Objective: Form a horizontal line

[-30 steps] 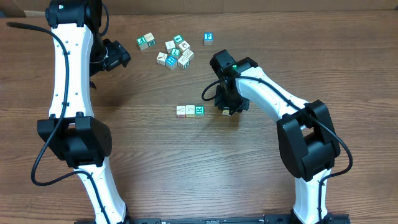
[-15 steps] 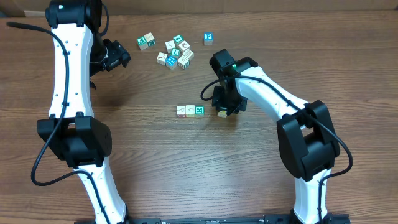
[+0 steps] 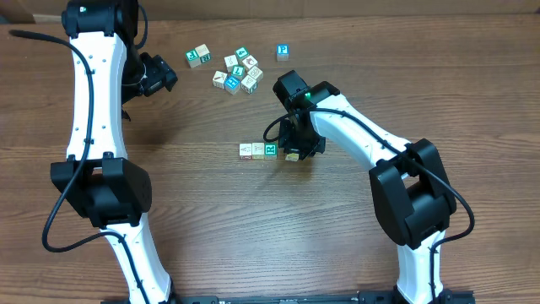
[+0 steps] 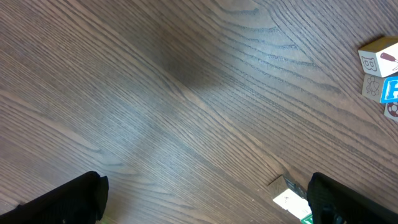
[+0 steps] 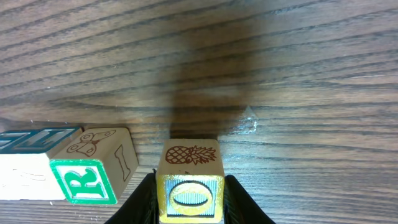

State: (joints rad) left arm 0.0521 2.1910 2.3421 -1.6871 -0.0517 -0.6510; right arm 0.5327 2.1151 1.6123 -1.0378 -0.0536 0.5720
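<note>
The right claw (image 5: 189,200) grips a yellow cube (image 5: 189,158) between dark fingers (image 5: 144,202) – pineapple on its top face, a blue-lined O on the near one – with the wood-grain desk (image 5: 298,74) beyond. Toward the frame's left, across a narrow gap, sits a green-R cube (image 5: 93,168), touching a teal-lettered cube (image 5: 28,162) at the edge.

- A green R is printed on the green-edged cube (image 5: 84,182).
- An O is printed on the yellow cube (image 5: 186,198).
- A B is printed on a pale cube (image 4: 371,62).
</note>
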